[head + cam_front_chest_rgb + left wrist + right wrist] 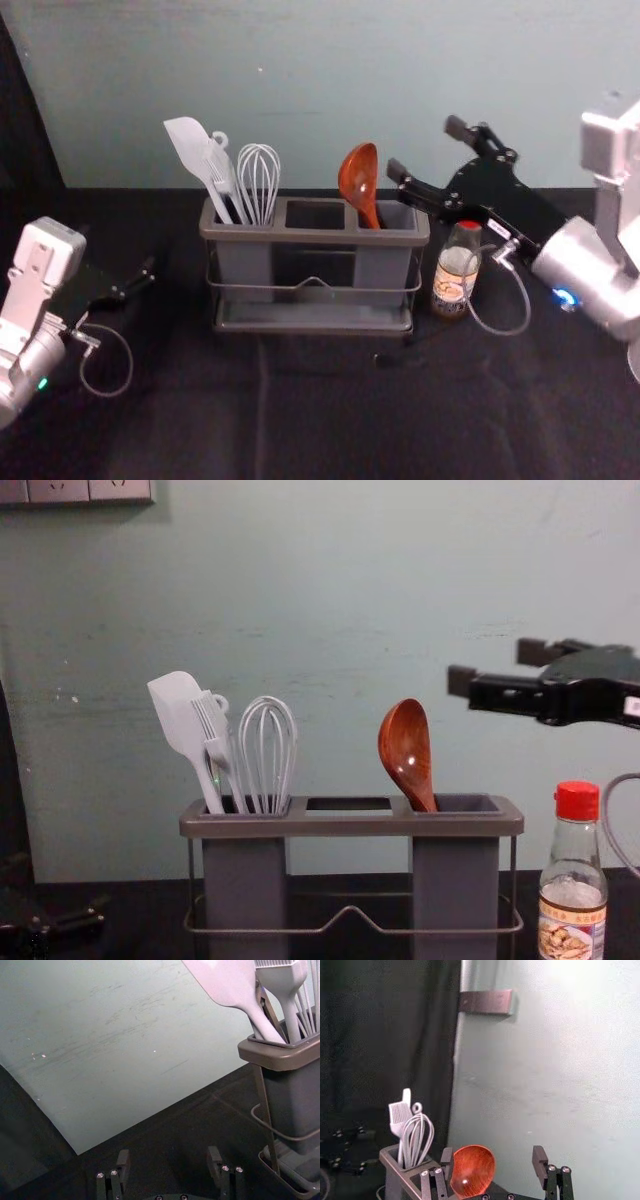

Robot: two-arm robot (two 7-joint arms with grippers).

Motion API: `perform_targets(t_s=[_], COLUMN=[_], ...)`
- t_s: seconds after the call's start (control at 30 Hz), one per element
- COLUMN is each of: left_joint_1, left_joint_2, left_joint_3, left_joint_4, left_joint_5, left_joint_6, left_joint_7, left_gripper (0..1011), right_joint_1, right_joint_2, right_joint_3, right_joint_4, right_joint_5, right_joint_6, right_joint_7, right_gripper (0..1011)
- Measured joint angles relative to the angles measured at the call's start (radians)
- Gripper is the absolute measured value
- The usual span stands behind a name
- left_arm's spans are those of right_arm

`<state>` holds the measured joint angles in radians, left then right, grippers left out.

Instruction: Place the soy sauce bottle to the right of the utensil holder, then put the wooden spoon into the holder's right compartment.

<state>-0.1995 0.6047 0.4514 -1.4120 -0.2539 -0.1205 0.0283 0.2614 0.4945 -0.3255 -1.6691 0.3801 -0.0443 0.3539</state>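
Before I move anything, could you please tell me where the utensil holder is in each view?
Head view: the utensil holder stands centrally, left of the soy sauce bottle.
Left wrist view: beside the open left gripper, cut by the edge.
Right wrist view: partly behind the open right gripper.
Chest view: low centre.
Shared landmark: the white pastry brush in its left compartment.

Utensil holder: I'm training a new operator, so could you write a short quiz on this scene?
1. True or false: the spoon stands in the right compartment of the holder.
2. Where is the bottle? A: left of the holder; B: right of it; C: inside it.
3. Fill in: the right gripper, raised to the spoon's right, has its fingers ____ (open/shut).

Key: 1 true; 2 B; 3 open
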Motion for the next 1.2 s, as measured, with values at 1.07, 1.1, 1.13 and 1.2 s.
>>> perform_targets(t_s=[1.07, 1.1, 1.13, 1.2], left_joint_1=[0.0, 0.0, 0.0, 0.0], left_joint_2=[0.0, 0.0, 0.0, 0.0], left_joint_3=[0.0, 0.0, 0.0, 0.0], left_joint_4=[0.0, 0.0, 0.0, 0.0], left_joint_5=[0.0, 0.0, 0.0, 0.0], left_joint_6=[0.0, 0.0, 0.0, 0.0], left_joint_7=[0.0, 0.0, 0.0, 0.0], left_gripper=[1011, 1011, 1011, 1012], right_joint_1=[-0.464, -0.463, -0.462, -0.459], right_joint_2=[-0.226, -0.23, -0.231, -0.235], right_joint_3=[0.105, 0.107, 0.108, 0.111], right_joint_4=[-0.061, -0.05, -0.047, -0.04], right_joint_5=[-0.259, -0.241, -0.234, -0.22], right_joint_6=[-0.218, -0.204, -0.198, -0.185], right_joint_7=[-0.439, -0.422, -0.416, -0.402], right_gripper=[1002, 1002, 1002, 1002])
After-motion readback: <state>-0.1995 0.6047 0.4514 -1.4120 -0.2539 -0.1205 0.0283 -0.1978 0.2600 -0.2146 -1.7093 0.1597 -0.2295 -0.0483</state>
